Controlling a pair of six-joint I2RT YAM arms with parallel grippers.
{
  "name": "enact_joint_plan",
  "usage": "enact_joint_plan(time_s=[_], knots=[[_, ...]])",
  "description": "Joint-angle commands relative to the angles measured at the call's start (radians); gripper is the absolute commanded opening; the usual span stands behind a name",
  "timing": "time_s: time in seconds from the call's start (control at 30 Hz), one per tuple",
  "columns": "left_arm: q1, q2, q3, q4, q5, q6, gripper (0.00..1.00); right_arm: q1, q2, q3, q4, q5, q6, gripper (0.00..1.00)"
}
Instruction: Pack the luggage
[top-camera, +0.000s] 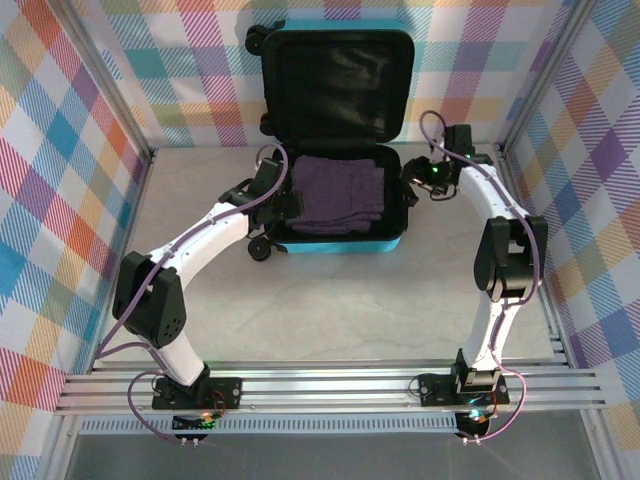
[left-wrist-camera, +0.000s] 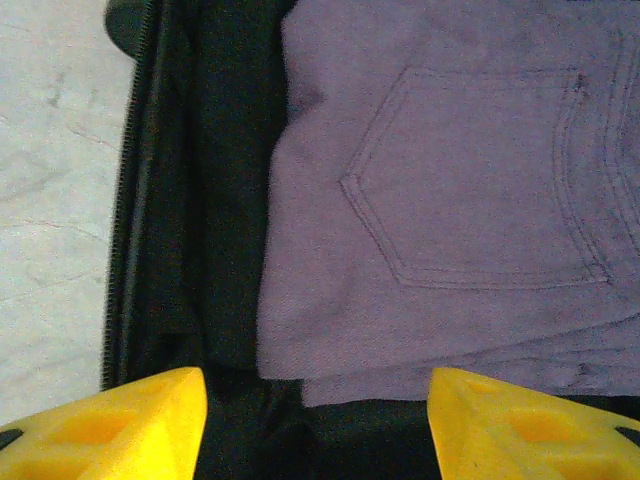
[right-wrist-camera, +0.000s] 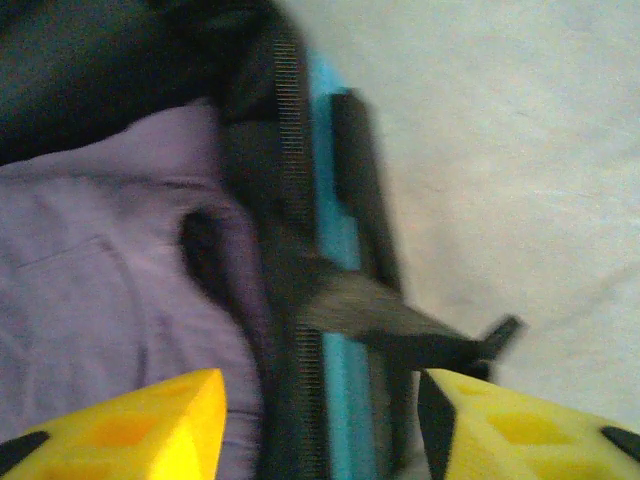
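The turquoise luggage (top-camera: 340, 243) lies open at the back of the table, its black-lined lid (top-camera: 335, 85) standing upright. A folded grey-purple garment (top-camera: 338, 192) lies inside it, pocket side up (left-wrist-camera: 460, 200). My left gripper (left-wrist-camera: 318, 400) hovers open over the garment's near corner and the black fabric (left-wrist-camera: 210, 250) beside it, at the case's left edge (top-camera: 276, 192). My right gripper (right-wrist-camera: 322, 400) is open, its yellow fingers straddling the case's right turquoise rim (right-wrist-camera: 340, 240), where a black strap (right-wrist-camera: 400, 325) crosses it. That view is blurred.
The luggage's black wheels (top-camera: 260, 250) stick out on its left side, near my left arm. Bare grey table (top-camera: 330, 310) lies in front of the case. Checkered walls (top-camera: 60, 150) close in the left, right and back.
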Motion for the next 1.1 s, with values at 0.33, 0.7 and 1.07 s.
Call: enact_joint_plan(time_s=[0.33, 0.7, 1.07], knots=[[0.017, -0.125, -0.043, -0.065, -0.156, 0.022, 0.6, -0.078, 0.015, -0.164, 0.168, -0.166, 0.084, 0.66], [0.044, -0.18, -0.086, -0.087, -0.188, 0.017, 0.61, -0.078, 0.045, -0.234, 0.234, -0.207, 0.136, 0.63], [0.049, -0.196, -0.1, -0.086, -0.188, 0.017, 0.61, -0.078, 0.046, -0.253, 0.261, -0.226, 0.155, 0.36]])
